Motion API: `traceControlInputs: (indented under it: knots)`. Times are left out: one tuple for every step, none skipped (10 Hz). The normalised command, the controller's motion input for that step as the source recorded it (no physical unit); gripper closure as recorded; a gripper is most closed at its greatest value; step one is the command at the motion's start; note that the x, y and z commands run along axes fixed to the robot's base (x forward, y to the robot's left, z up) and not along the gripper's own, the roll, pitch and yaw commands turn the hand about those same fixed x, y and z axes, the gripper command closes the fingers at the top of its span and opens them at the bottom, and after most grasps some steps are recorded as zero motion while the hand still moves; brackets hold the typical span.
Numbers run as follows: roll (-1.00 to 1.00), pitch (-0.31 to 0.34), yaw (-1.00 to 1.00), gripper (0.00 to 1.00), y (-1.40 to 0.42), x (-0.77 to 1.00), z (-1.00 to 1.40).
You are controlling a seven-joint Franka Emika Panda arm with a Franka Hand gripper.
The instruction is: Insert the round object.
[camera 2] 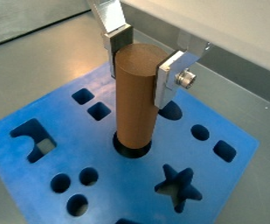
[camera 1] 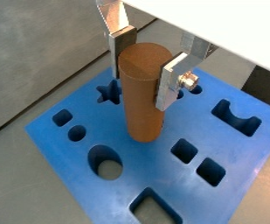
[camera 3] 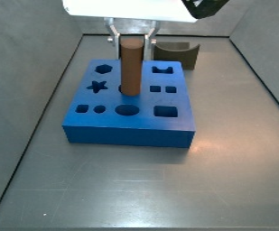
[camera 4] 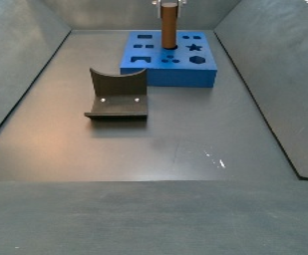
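Wrist views show your gripper (camera 2: 143, 66) clamped on the round object (camera 2: 135, 98) above the blue block (camera 2: 38, 162); any tilt could jam it at the round hole's (camera 1: 106, 163) rim.

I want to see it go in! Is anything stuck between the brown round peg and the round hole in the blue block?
Nothing visible blocks it. The gripper holds the tall brown cylindrical peg upright above the blue block with shaped cutouts. In a wrist view its lower end sits right at the round hole; another view shows that hole open.
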Motion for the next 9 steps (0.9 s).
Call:
traceControlInputs:
  knots:
    - [0.14, 0.076, 0.00, 1.00, 0.18, 0.00, -0.37]
    - [0.10, 0.056, 0.00, 1.00, 0.17, 0.00, -0.39]
    - [0.02, 0.009, 0.00, 1.00, 0.15, 0.00, -0.42]
    - [0.00, 0.000, 0.00, 1.00, 0.12, -0.08, -0.46]
    - [-0.02, 0.000, 0.00, 1.00, 0.02, -0.17, -0.52]
    - [0.00, 0.000, 0.01, 1.00, -0.07, -0.22, -0.55]
    - [0.11, 0.019, 0.00, 1.00, -0.22, -0.16, -0.58]
    - [0.00, 0.000, 0.00, 1.00, -0.26, -0.03, -0.57]
    - [-0.15, 0.000, 0.00, 1.00, -0.11, 0.00, -0.57]
